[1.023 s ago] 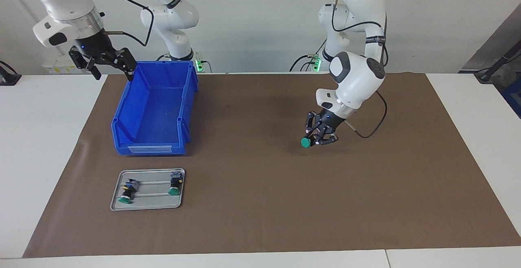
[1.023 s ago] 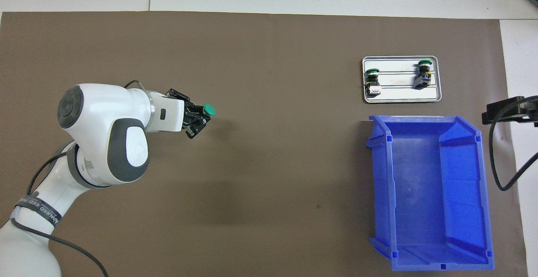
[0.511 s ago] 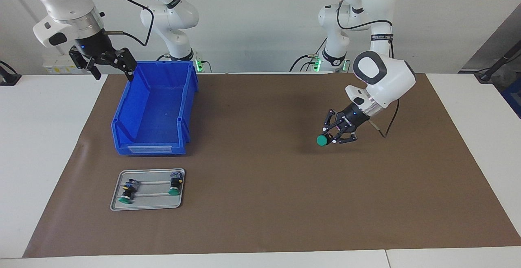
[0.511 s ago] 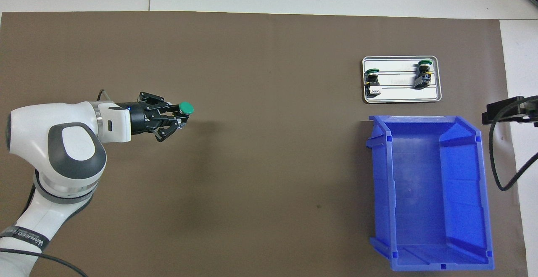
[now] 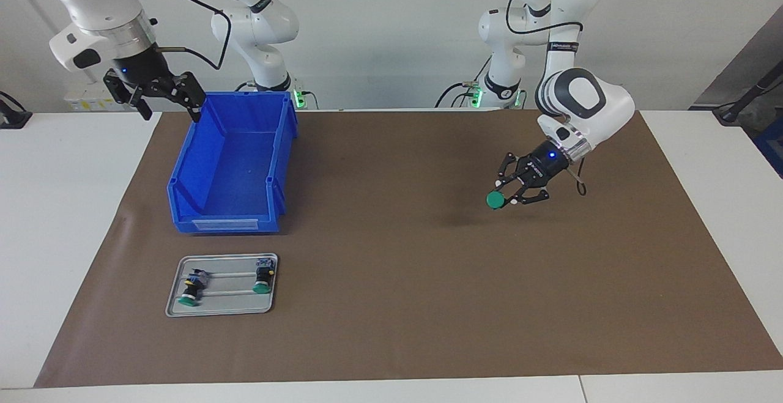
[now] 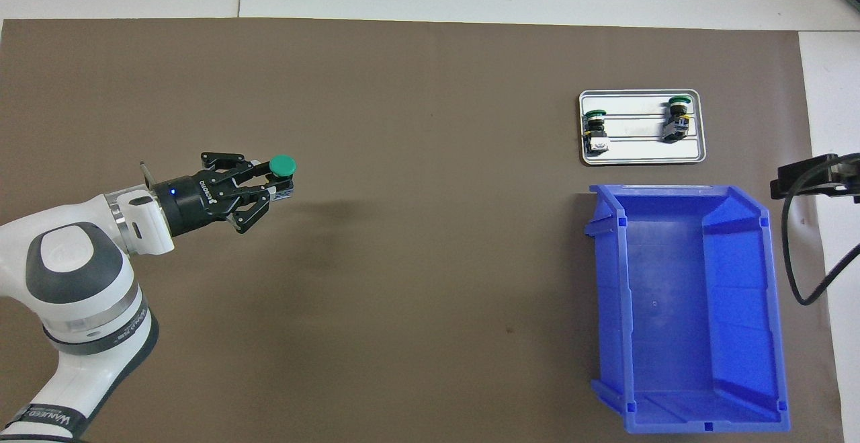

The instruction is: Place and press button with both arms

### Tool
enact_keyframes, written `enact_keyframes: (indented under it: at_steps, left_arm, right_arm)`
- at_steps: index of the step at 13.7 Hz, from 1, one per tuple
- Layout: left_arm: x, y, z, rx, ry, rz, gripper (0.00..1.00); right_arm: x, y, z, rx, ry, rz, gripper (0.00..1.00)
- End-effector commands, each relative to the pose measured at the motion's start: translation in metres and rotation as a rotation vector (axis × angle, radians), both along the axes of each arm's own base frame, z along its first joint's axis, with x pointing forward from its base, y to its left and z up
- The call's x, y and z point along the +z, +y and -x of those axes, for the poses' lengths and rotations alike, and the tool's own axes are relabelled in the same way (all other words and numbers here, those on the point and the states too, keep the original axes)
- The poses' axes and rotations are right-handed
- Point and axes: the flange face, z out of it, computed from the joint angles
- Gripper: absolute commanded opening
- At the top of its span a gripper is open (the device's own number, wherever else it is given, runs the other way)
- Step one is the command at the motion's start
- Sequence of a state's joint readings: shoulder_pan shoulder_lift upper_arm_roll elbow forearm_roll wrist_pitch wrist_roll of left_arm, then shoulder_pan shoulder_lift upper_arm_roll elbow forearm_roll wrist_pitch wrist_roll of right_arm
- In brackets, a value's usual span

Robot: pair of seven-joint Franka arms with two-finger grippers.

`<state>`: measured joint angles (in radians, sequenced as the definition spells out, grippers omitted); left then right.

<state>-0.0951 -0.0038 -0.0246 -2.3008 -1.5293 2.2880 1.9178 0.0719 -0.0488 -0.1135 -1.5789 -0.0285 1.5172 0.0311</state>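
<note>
Left tool (image 5: 503, 198) grips one button (image 5: 494, 200) over mat; right tool (image 5: 160, 98) open, waiting; two buttons (image 5: 191, 292) on tray (image 5: 221, 311).

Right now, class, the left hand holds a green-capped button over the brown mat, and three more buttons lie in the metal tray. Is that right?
Not quite. The left hand does hold a green-capped button over the brown mat, but the metal tray holds two more buttons, not three. The overhead view shows this.
</note>
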Motion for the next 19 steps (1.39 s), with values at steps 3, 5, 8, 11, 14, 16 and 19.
enact_keyframes:
  at_steps: [3, 5, 8, 11, 14, 16, 19]
  left_arm:
    - [-0.002, -0.010, 0.022, 0.028, -0.030, 0.082, 0.00]
    - [-0.007, -0.027, 0.024, 0.051, -0.031, 0.146, 0.00]
    - [-0.032, -0.040, 0.023, 0.072, -0.089, 0.182, 0.00]
    - [-0.063, -0.051, 0.020, 0.027, -0.112, 0.241, 0.00]
    - [-0.087, -0.063, 0.016, 0.021, -0.165, 0.282, 0.00]
    - [-0.100, -0.065, 0.016, 0.021, -0.197, 0.275, 0.00]
    - [-0.105, -0.070, 0.022, 0.013, -0.238, 0.273, 0.00]
  right_arm:
    - [0.001, 0.000, 0.008, 0.009, 0.004, -0.013, 1.00]
    - [0.001, -0.002, 0.008, 0.006, 0.004, -0.013, 1.00]
    - [0.001, -0.001, 0.008, 0.007, 0.004, -0.013, 1.00]
    - [0.001, -0.001, 0.008, 0.007, 0.004, -0.013, 1.00]
    - [0.002, 0.000, 0.008, 0.009, 0.002, -0.013, 1.00]
    - [0.001, -0.001, 0.008, 0.007, 0.004, -0.013, 1.00]
    - [0.001, -0.001, 0.008, 0.007, 0.004, -0.013, 1.00]
